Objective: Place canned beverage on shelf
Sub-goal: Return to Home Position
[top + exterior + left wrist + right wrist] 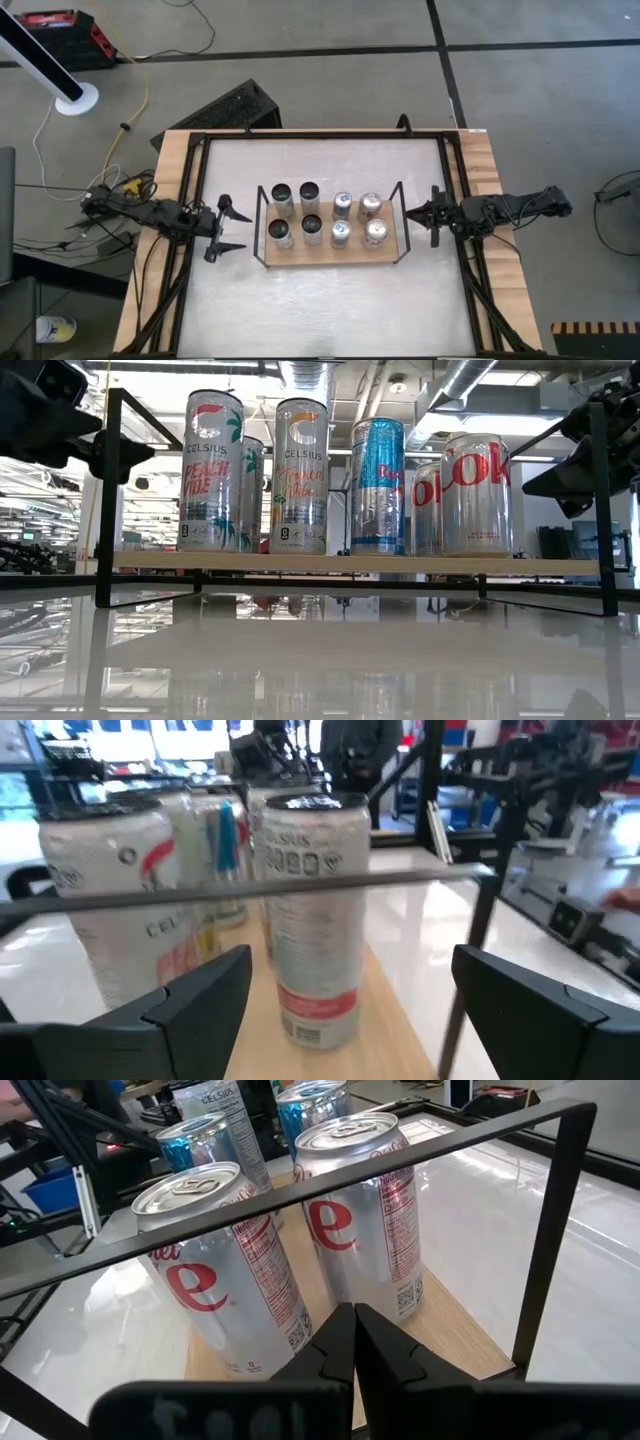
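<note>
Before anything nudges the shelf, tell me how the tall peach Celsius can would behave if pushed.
The peach can is tall and slim, so it would likely tip before sliding. Its glossy wall looks slippery to grip.

Open tabletop (330, 310) around full shelf (330, 258)

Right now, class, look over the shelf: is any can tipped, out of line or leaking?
Nothing stands out. All eight cans stand upright on the shelf in two rows of four, with no spill. The left gripper, open, and the right gripper, shut, sit off either end.
</note>
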### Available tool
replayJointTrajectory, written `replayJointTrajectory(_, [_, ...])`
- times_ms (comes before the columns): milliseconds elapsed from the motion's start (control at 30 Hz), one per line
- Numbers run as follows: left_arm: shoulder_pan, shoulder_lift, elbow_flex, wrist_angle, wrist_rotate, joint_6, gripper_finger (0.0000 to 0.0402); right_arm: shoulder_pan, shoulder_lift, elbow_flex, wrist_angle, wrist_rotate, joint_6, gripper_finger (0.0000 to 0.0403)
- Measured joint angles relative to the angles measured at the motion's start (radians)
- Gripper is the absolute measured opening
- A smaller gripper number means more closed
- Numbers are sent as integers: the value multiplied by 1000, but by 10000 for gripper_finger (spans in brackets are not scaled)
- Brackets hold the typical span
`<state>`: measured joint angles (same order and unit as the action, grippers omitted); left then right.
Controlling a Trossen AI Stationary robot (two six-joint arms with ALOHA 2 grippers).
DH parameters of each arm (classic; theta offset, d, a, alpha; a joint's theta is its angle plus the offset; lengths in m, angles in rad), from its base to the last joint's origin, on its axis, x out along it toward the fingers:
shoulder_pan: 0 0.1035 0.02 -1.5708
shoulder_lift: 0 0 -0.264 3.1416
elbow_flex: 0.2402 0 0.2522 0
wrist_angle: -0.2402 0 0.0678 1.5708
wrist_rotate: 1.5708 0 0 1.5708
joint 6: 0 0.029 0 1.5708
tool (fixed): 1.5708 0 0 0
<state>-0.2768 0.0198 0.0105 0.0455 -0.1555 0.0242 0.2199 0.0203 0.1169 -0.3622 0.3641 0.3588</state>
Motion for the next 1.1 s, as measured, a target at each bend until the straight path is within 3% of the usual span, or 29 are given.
replayJointTrajectory(1100, [0,4,4,-12,-5,-54,329,0,0,0,2,0,0,33])
